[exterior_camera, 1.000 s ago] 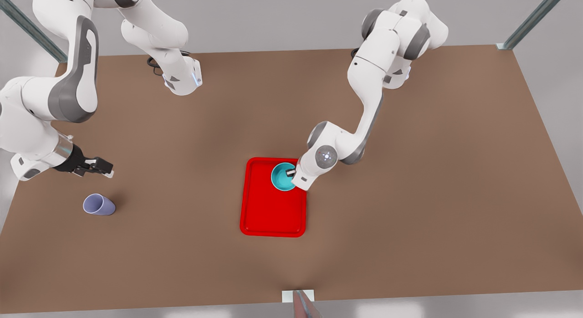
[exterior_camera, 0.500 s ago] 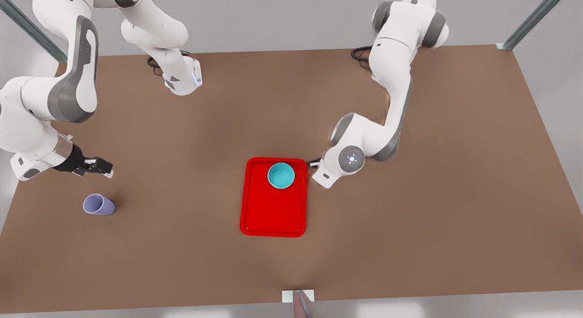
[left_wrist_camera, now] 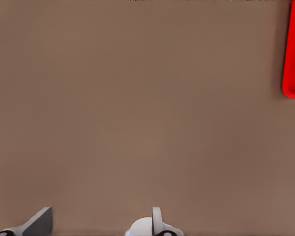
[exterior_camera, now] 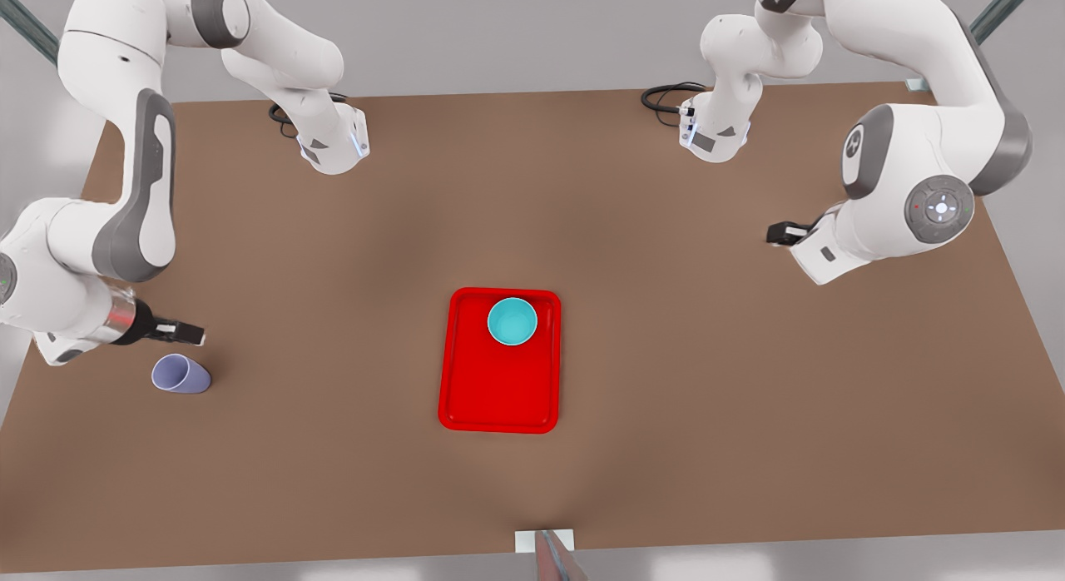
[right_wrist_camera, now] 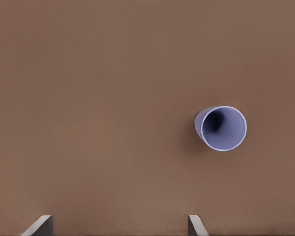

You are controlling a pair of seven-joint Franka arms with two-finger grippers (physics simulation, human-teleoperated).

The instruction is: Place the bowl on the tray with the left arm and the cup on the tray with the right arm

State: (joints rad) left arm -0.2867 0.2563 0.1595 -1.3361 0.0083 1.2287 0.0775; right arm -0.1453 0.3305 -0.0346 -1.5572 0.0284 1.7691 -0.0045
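Observation:
The teal bowl stands in the far part of the red tray, free of any gripper. My left gripper hangs open over bare table at the front view's right, well away from the tray; its wrist view shows the fingertips apart and a tray edge. The lavender cup stands on the table at the front view's left. My right gripper hovers open just behind and above the cup; in its wrist view the cup lies off to one side of the fingertips.
The brown table runs wide around the tray. Both arm bases stand at its far edge, with a black cable by each. A small white bracket sits at the near edge.
My left gripper let go of the bowl on the tray and drew far back to the front view's right. The right gripper turned and shifted slightly near the cup.

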